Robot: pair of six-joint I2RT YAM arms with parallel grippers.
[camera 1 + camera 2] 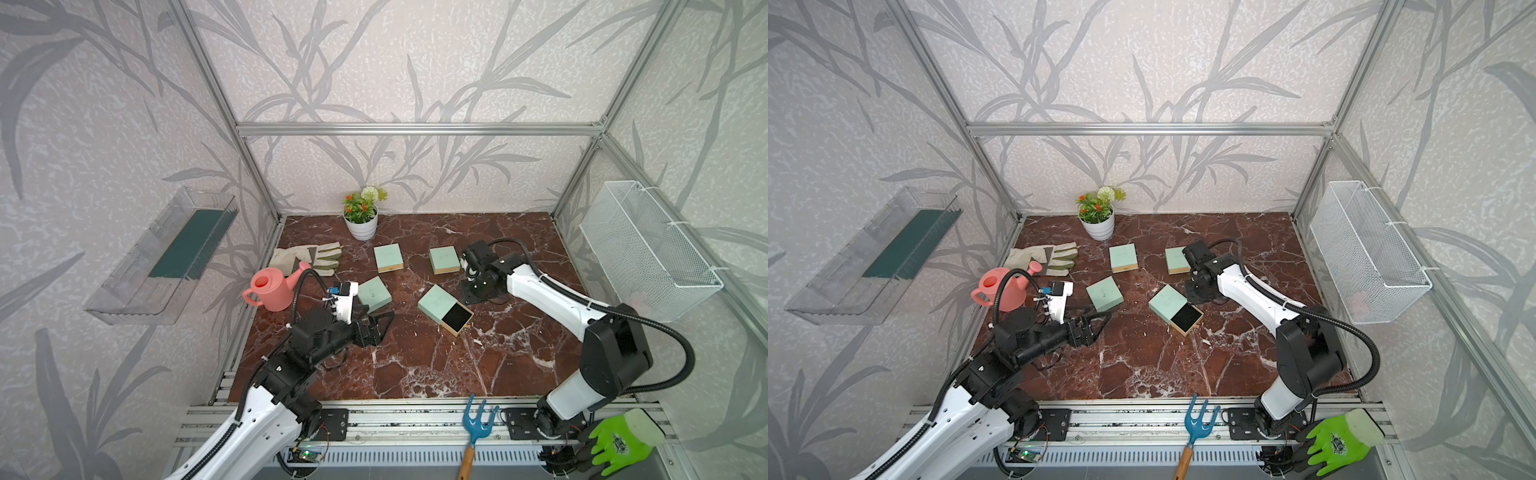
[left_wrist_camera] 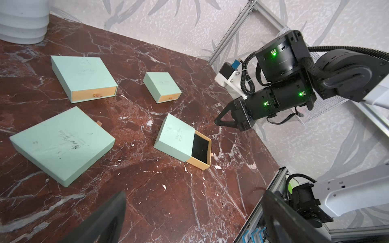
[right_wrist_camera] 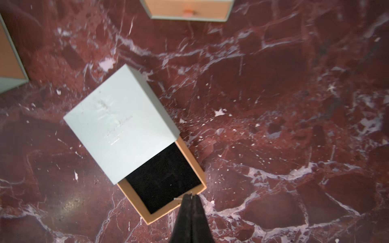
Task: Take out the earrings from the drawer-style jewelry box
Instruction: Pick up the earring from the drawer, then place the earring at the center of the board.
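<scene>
Drawer (image 3: pixel 164 185) of the jewelry box (image 3: pixel 120 124) stands pulled partway out of its mint sleeve on the desk (image 3: pixel 284 94), its black lining bared so the contents can be reached from above; no speck shows on that lining. The right tool (image 3: pixel 191 197) is pinched tight, raised near the drawer's outer end, with a tiny pale sliver, probably an earring (image 3: pixel 177 198), jutting from its tip. The left tool (image 2: pixel 193 202) hangs wide and empty, well apart, likely to keep clear.
</scene>
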